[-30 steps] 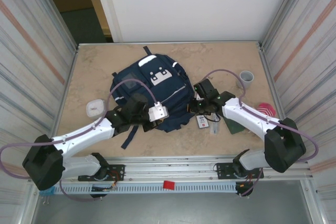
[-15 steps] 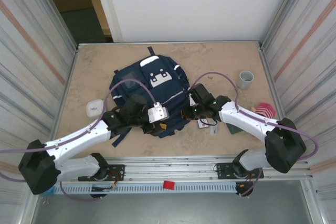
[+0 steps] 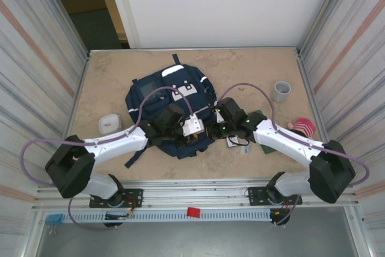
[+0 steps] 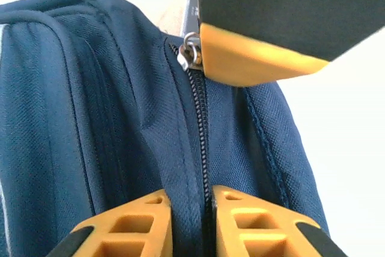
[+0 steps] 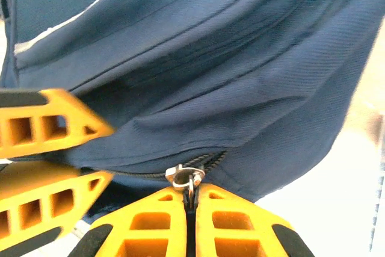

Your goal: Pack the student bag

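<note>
- We are looking at a beige, marbled table (image 3: 102,82) sitting between ribbed metal side walls, with a plain white wall behind it.
- The backpack (image 3: 150,97) is lying flat in the middle of the table, its white patches toward the far edge and its near end between the two arms.
- The left gripper (image 4: 187,200) is standing almost closed, pinching the cloth along the zip line at the backpack's near end.
- The right gripper (image 5: 189,194) is clamping fully shut on the metal zipper pull (image 5: 183,177), just beside the left fingers (image 5: 66,118).
- We are judging the backpack to be soft and floppy. Its woven cloth is folding and bunching, so it is likely to sag rather than hold its shape when lifted. The firmest holds look like the zipper pull, the seam beside the zip and the straps.
- We are finding no writing to read. The patches are carrying dark marks too small to make out, and a small white card (image 3: 232,141) by the right arm is likewise unreadable.
</note>
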Controlling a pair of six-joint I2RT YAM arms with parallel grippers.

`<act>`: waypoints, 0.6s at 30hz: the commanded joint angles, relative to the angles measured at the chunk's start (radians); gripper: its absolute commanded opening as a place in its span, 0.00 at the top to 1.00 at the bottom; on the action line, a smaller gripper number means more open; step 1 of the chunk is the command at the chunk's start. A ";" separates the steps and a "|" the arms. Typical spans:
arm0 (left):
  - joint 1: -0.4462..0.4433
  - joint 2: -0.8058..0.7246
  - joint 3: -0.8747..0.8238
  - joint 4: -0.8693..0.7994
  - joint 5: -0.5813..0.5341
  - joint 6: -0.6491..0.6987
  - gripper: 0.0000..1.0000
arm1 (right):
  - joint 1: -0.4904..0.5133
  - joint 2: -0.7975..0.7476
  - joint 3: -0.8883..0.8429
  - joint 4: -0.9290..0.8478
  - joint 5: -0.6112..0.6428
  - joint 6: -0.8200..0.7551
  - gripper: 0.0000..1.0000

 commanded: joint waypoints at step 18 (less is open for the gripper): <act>-0.007 -0.373 -0.107 -0.208 0.006 0.125 0.52 | 0.021 -0.048 -0.066 0.141 -0.091 0.009 0.97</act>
